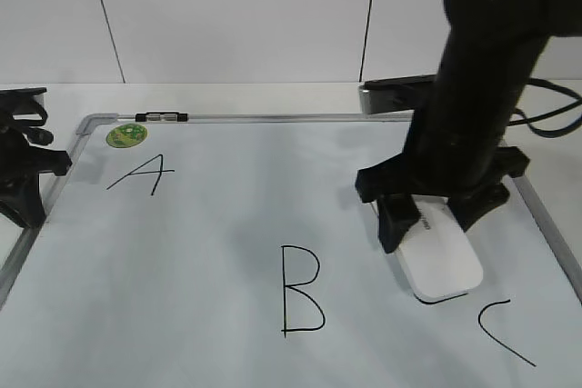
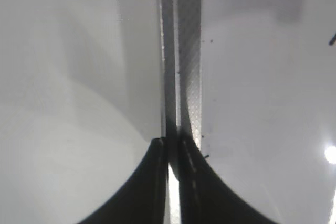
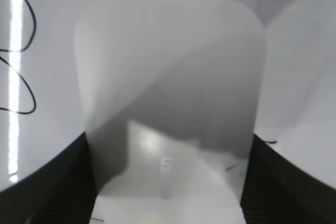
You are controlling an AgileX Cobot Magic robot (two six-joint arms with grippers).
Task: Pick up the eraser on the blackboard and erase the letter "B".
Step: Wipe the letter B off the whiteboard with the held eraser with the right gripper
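Listing from the left: left pincer, fingers pressed together on nothing, parked over the board's left frame edge, its arm low at the left margin and well apart from the work.

Sticker, green, round, at the board's top-left corner, near the left pincer.

"A", black, intact, just below the sticker.

Board, white with grey frame, lying flat on the surface under both pincers.

"B", black, whole and unsmudged, left of and slightly nearer the camera than the right pincer. Judgement: erasing not begun.

Right pincer, straddling the eraser, one finger at each long side. In the wrist view the fingers appear to touch the sides; the grip is holding. Arm comes down steeply from the upper right, wrist pointing at the board.

Eraser, white, between the right pincer's fingers, held up off the board, its near end sticking out past the fingertips.

"C", black curve, right of and nearer than the eraser.

Progress: approach, grasp and lift done; carry left to "B" and wiping remain.
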